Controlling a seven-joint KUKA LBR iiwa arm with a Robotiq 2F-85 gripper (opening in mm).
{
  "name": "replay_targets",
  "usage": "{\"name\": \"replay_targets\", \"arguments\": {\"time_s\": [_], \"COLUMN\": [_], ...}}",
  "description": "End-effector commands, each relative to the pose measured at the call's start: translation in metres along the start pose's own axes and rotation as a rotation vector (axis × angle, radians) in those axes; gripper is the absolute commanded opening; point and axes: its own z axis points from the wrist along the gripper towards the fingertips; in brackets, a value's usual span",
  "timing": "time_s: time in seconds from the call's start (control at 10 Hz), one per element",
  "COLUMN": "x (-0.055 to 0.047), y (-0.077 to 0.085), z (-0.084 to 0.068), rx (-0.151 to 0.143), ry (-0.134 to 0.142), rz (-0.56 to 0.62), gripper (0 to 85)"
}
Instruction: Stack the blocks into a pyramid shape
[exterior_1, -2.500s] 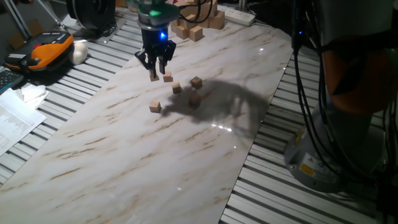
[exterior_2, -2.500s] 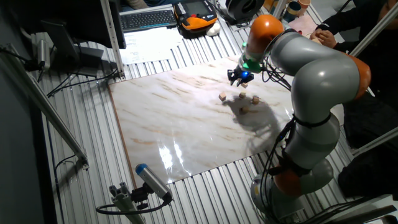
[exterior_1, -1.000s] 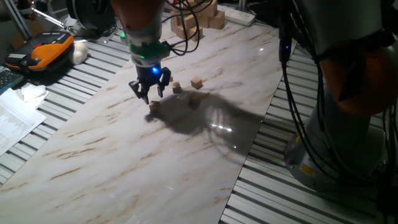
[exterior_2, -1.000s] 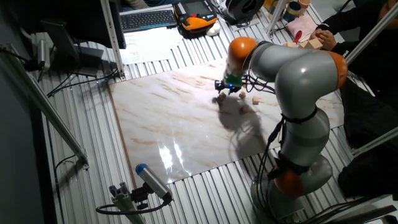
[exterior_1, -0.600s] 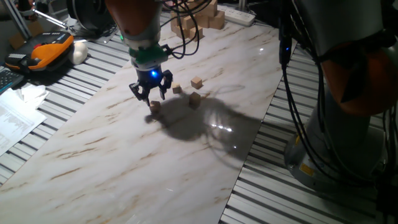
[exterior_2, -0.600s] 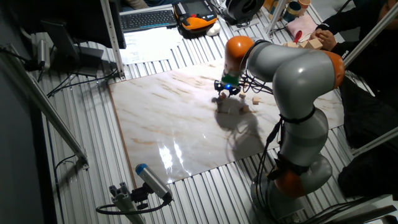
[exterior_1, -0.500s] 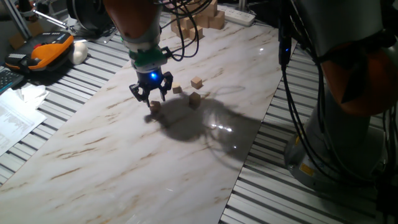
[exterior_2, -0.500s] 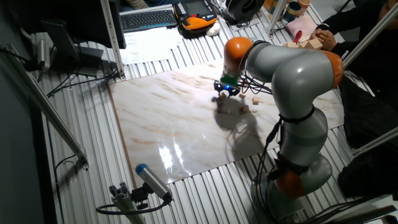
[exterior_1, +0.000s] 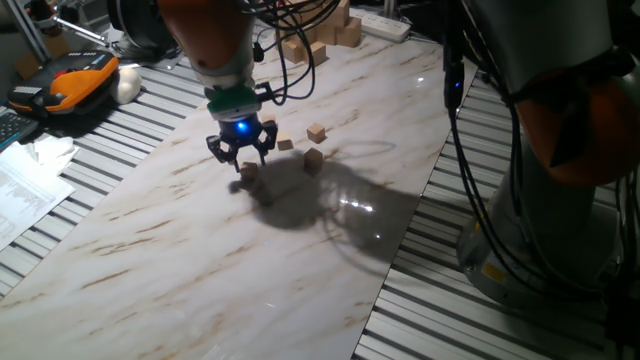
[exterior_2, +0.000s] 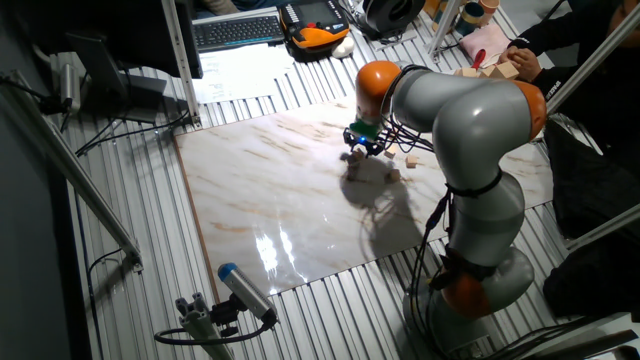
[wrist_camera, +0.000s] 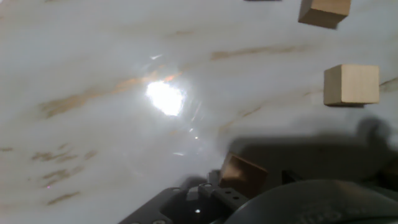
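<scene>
The gripper (exterior_1: 241, 158) is hanging low over the marble table (exterior_1: 150, 260) with its fingers spread apart around nothing, and the nearest block (exterior_1: 249, 172) is sitting on the slab just below and a touch toward the camera from the fingertips, so I judge the coming move is a short straight drop. In the hand view that block (wrist_camera: 243, 174) is showing at the bottom edge, turned corner-on to the camera, so the fingers may be meeting its corners rather than flat faces. Other blocks (exterior_1: 314, 159) are lying loose on the slab a little apart, unstacked.
</scene>
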Motion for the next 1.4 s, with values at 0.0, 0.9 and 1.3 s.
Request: {"name": "replay_targets", "arguments": {"time_s": [0.0,0.9,1.3], "x": [0.000,0.001,0.003], "y": [0.000,0.001,0.002], "z": [0.001,0.016,0.013], "rx": [0.027,0.019,-0.001], "ry": [0.005,0.008,0.015], "rz": [0.402,0.390,0.300], "gripper": [51.0,17.0,0.0]}}
